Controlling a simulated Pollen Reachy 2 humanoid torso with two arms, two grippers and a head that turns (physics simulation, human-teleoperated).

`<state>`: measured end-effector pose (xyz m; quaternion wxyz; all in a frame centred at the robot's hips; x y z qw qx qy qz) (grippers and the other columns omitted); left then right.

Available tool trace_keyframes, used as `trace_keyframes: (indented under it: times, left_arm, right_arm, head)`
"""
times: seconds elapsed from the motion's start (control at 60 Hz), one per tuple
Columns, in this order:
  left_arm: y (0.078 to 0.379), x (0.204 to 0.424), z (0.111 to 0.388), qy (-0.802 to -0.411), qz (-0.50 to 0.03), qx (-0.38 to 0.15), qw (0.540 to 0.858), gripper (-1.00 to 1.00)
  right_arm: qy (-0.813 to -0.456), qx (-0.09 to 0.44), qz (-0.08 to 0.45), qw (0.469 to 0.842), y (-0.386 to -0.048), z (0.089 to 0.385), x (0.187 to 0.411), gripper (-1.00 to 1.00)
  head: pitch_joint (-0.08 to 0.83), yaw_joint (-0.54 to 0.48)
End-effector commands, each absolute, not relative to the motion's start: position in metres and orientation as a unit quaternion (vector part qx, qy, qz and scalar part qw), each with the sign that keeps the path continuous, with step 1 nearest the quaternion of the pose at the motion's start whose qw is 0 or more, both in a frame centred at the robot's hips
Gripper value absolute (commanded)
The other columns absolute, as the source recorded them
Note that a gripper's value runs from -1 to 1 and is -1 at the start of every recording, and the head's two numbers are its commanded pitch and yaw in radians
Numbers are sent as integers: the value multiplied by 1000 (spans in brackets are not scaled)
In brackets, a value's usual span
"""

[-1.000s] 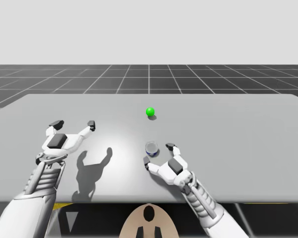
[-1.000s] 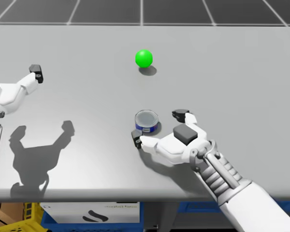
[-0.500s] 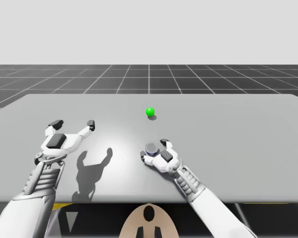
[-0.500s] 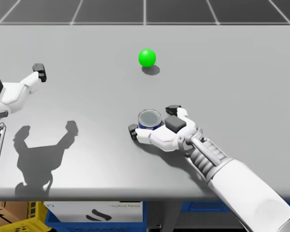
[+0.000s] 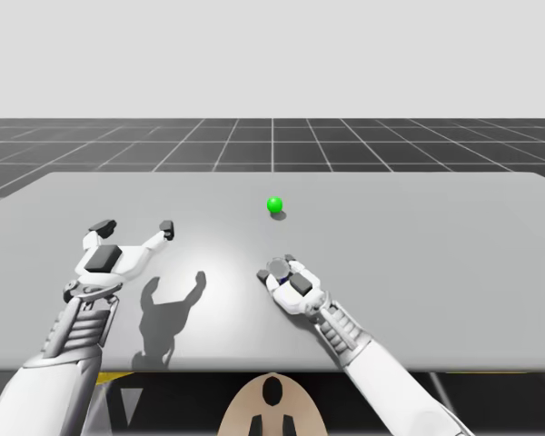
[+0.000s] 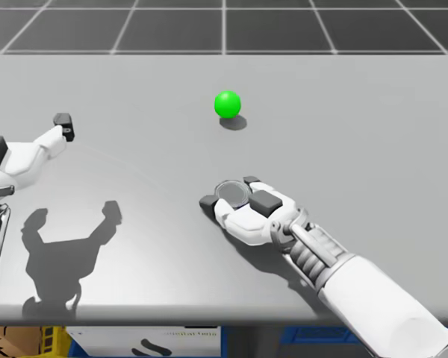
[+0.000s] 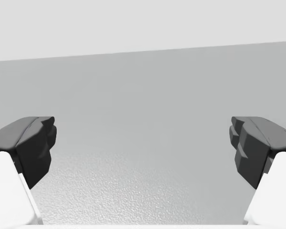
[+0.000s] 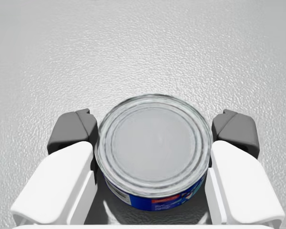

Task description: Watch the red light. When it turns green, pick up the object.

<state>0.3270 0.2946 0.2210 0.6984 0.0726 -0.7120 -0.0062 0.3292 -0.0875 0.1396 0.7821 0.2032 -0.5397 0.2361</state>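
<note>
right claw [image 6: 230, 192] now astride can [image 8: 152, 143], light [image 6: 227, 104] beyond

Grey matte worktop [image 5: 454, 263], flat, rectangular. Green ball [image 5: 274, 205] near centre, toward far edge. Blue can [image 6: 231, 192] upright, silver lid up, nearer front edge, apart from ball.

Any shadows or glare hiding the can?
High view: my left gripper throws a hard shadow on the table, off to the side of the can, not on it. Head view: the green light drops a small shadow right next to itself. Right wrist view: the can's lid shows a soft sheen, no glare.
</note>
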Motion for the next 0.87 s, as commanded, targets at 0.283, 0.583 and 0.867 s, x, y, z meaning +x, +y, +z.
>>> trace_keyframes:
  times: [0.283,0.583,0.867]
  left_arm:
    - [289,327,218,-708,-9,73,702,-1000]
    - [289,327,219,-708,-10,71,703,-1000]
    - [289,327,218,-704,-9,70,706,-1000]
  right_arm:
    - [-534,284,212,767,-40,142,312,1000]
    - [-601,299,190,716,-58,215,315,1000]
    - [-733,293,130,599,-109,369,318,1000]
  head:
    - [335,-3]
    - [297,8]
    - [279,12]
